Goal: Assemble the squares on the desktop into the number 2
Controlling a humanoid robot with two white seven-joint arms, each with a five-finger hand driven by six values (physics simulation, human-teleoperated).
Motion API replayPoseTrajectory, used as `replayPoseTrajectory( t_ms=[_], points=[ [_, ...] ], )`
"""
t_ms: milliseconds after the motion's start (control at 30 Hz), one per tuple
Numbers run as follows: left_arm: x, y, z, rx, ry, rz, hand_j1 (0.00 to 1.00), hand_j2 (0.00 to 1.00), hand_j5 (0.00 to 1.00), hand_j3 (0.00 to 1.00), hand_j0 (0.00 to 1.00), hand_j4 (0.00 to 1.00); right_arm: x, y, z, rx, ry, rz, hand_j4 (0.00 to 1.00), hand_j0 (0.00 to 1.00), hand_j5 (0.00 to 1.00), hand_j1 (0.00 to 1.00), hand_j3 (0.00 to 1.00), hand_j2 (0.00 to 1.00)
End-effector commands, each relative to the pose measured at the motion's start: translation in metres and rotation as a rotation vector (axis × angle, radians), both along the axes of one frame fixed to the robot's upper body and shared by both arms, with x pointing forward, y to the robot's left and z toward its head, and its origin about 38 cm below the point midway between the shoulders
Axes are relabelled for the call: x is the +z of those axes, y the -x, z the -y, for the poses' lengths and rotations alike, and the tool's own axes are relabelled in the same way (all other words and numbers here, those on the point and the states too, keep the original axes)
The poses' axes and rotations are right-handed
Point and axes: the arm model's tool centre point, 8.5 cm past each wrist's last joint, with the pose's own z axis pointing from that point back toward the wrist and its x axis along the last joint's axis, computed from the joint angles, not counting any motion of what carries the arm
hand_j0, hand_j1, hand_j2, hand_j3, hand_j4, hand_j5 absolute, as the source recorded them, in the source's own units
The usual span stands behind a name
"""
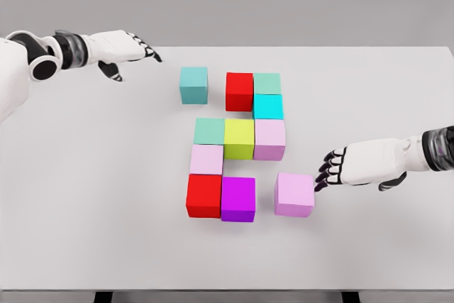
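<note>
On the white bench (pixel 85 196), 9 cubes cluster touching. A teal cube (pixel 194 84) sits apart at upper left. The right hand (pixel 333 168), fingers loosely extended, seems to touch the lone lilac cube (pixel 294 194). The left hand (pixel 131 49) hovers spread at far left, holding nothing.

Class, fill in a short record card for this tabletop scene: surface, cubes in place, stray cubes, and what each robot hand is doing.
surface: white table
joined cubes: nine, forming most of a 2
stray cubes: teal cube at upper left; pink cube at lower right
left robot hand: open, above far left of table, holding nothing
right robot hand: fingertips at pink cube's right side
</note>
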Motion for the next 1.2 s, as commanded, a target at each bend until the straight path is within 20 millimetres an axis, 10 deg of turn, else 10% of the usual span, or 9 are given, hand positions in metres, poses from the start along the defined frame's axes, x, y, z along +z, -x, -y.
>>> replayPoseTrajectory(
  t_ms=[0,1167],
  points=[
    [0.002,0.0,-0.007,0.011,0.001,0.004,0.9,0.9,0.9,0.9,0.9,0.9,0.001,0.001,-0.002,0.004,-0.005,0.0,0.99,0.99,0.99,0.99,0.99,0.99],
    [-0.015,0.019,0.028,-0.119,-0.031,-0.024,0.93,0.93,0.93,0.93,0.93,0.93,0.006,-0.001,-0.017,0.049,-0.01,0.033,0.99,0.99,0.99,0.99,0.99,0.99]
  ],
)
